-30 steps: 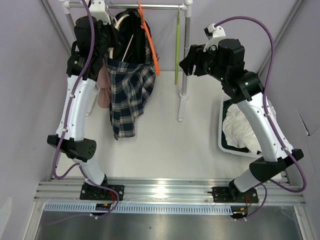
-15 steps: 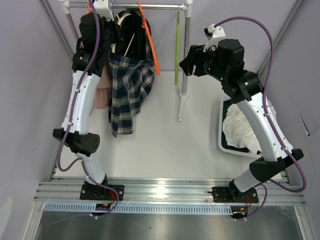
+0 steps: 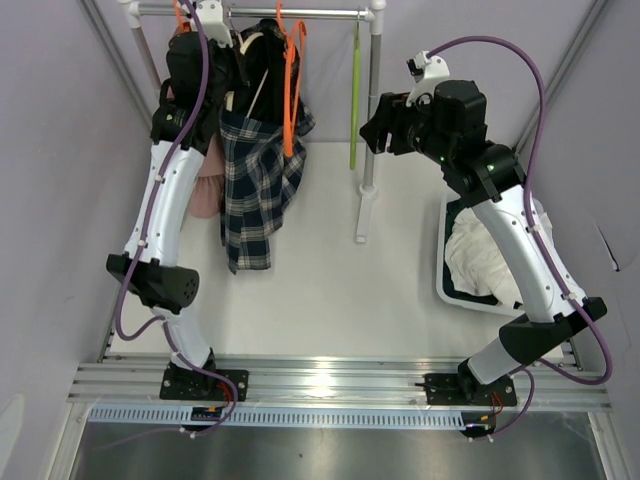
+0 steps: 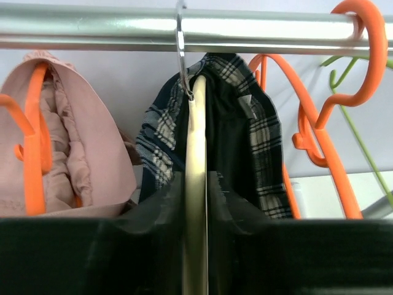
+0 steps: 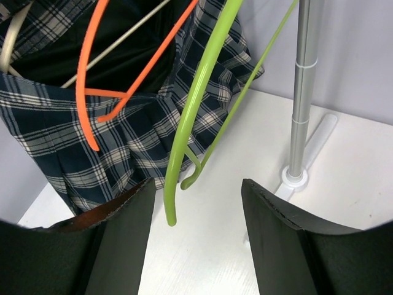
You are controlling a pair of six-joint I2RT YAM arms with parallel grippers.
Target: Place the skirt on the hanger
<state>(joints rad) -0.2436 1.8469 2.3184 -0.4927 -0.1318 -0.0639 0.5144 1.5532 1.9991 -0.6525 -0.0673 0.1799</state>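
We find no readable text, label, brand, number or sign in any of the views, on clothes, hangers or arms.

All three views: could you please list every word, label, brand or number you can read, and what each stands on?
None can be read in any view.
The skirt, hanger and rail carry no visible print.
A pale tab at the skirt's waistband is too blurred to read.

Lab test cell: plain lilac walls [image 3: 60,150], aluminium mounting rail [image 3: 340,380].
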